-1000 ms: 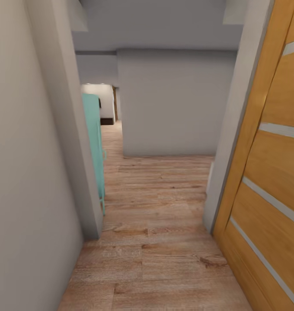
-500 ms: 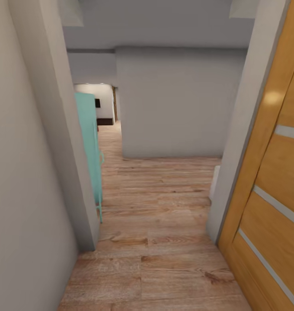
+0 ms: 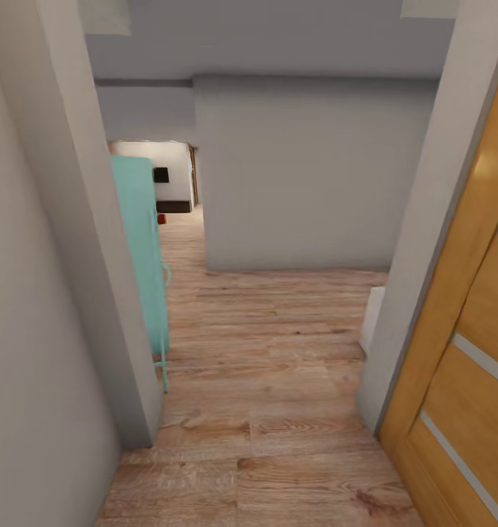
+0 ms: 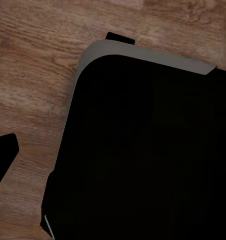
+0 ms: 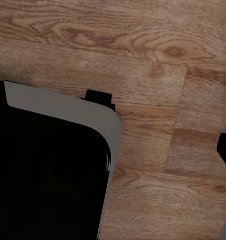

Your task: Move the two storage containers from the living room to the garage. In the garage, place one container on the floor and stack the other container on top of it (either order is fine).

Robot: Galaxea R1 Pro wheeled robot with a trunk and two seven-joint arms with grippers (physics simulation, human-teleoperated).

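The head view looks along a hallway with a light wood-plank floor [image 3: 271,380]. Taking the grey facing wall [image 3: 307,172] at the far end as the landmark: one grey wall [image 3: 44,293] runs toward the camera on its left side, one wooden door with pale stripes [image 3: 461,351] stands on its right side behind a grey door jamb [image 3: 425,241], and one teal piece of furniture [image 3: 140,249] stands against the left wall's corner, nearer than the facing wall. Left of the facing wall a passage opens to a farther room, where one tiny red-orange spot [image 3: 161,219] sits on the floor; it is too small to tell whether it is a storage container.

Both wrist views look down on wood planks and one black, grey-edged body [image 4: 142,150] each, the other at [image 5: 48,175]. Whether either gripper is wide or narrow cannot be told.
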